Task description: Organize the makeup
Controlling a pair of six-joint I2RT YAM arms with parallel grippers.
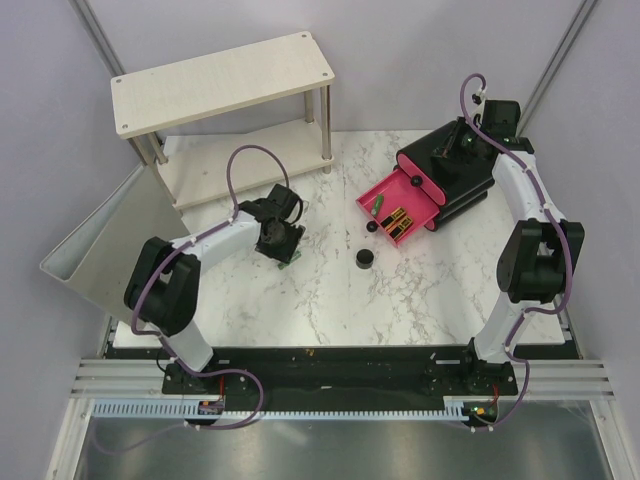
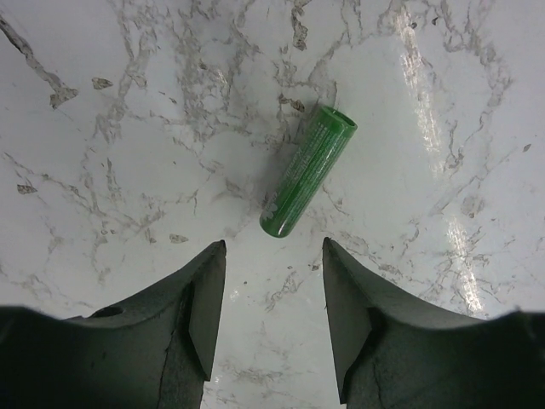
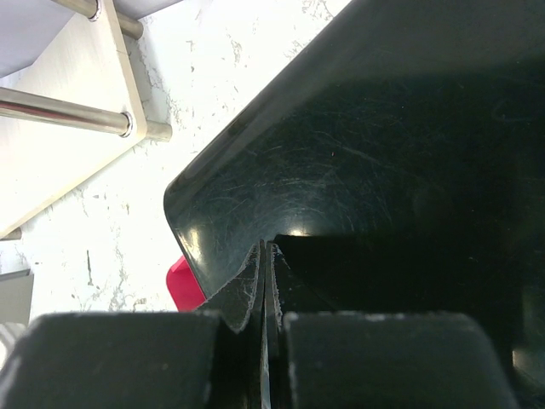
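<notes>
In the left wrist view a green tube point(image 2: 308, 170) lies on the marble table, just beyond my left gripper point(image 2: 272, 244), which is open and empty above the table. In the top view the left gripper point(image 1: 282, 248) partly covers that tube. A round black jar point(image 1: 365, 259) stands on the table. The open pink drawer point(image 1: 428, 205) holds a second green tube point(image 1: 380, 206) and two black-and-gold cases point(image 1: 396, 220). My right gripper point(image 3: 266, 249) is shut, its tips against the top of the black box point(image 3: 383, 128). The beige bottles are out of view.
The black box point(image 1: 470, 175) with pink drawer fronts stands at the back right. A wooden two-level shelf point(image 1: 220, 78) stands at the back left. A grey tilted bin point(image 1: 105, 240) leans at the table's left edge.
</notes>
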